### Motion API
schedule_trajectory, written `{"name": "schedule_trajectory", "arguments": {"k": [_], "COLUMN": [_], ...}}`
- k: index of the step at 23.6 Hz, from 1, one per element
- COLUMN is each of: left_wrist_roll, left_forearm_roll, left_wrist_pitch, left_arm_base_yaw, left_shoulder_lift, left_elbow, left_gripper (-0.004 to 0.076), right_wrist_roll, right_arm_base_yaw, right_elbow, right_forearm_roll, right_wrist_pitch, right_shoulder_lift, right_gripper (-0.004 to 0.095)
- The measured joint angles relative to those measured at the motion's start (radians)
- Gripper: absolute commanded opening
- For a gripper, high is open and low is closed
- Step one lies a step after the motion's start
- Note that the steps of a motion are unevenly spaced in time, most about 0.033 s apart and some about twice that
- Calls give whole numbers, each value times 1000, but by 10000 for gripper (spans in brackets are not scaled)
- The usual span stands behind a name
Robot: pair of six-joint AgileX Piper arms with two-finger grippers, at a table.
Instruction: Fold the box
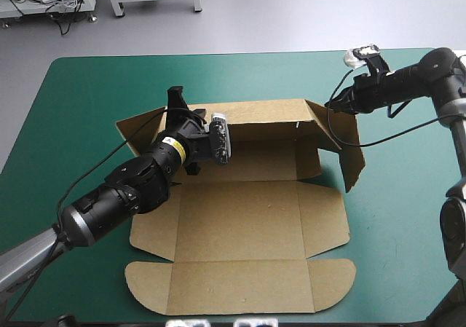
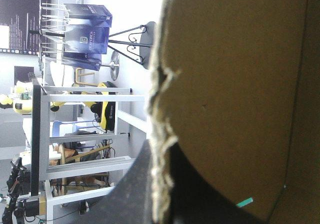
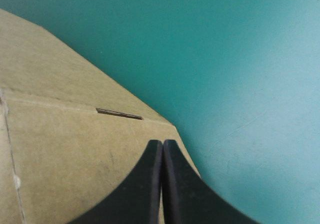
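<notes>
While the box, a cut sheet of brown corrugated board, lies at the middle of the teal-green table cover, its far wall stands raised and its lid panel, with rounded ears, lies flat toward the near edge. The left gripper is at the far wall's left end. In its wrist view a ragged board edge runs up between the black fingers, so it appears clamped on the box. The right gripper sits at the top corner where the far wall meets the raised right side wall. Its wrist view shows both fingers pressed together into one point over the board, near a narrow slot, with no sheet visible between them. The step in hand looks like squaring up the far corners. To do it well, I judge that the left grip should hold the wall upright without crushing its edge. The right tip should nudge the side wall inward along its crease, low and slowly, so the corner comes square rather than buckling.
</notes>
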Motion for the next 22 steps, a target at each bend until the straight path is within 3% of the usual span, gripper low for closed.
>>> {"name": "schedule_trajectory", "arguments": {"k": [10,14,16,19,22], "left_wrist_roll": [0,0,0,4,14], "left_forearm_roll": [0,0,0,9,11], "left_wrist_pitch": [28,37,39,43,47], "left_arm_base_yaw": [0,0,0,0,0], "left_shoulder_lift": [0,16,27,43,50], "left_elbow": [0,0,0,0,0], "left_gripper": [-10,-10,-10,-10,-10], "right_wrist_roll": [-215,-417,-516,-764,-919], "right_arm_base_yaw": [0,0,0,0,0], "right_elbow": [179,344,432,627,726], "right_forearm_roll": [79,162,216,391,508], "right_wrist_pitch": [-4,-109,-175,-298,-333], "right_shoulder_lift": [-29,-110,-148,-226,-269], "right_gripper": [-18,-18,-18,-18,-18]}}
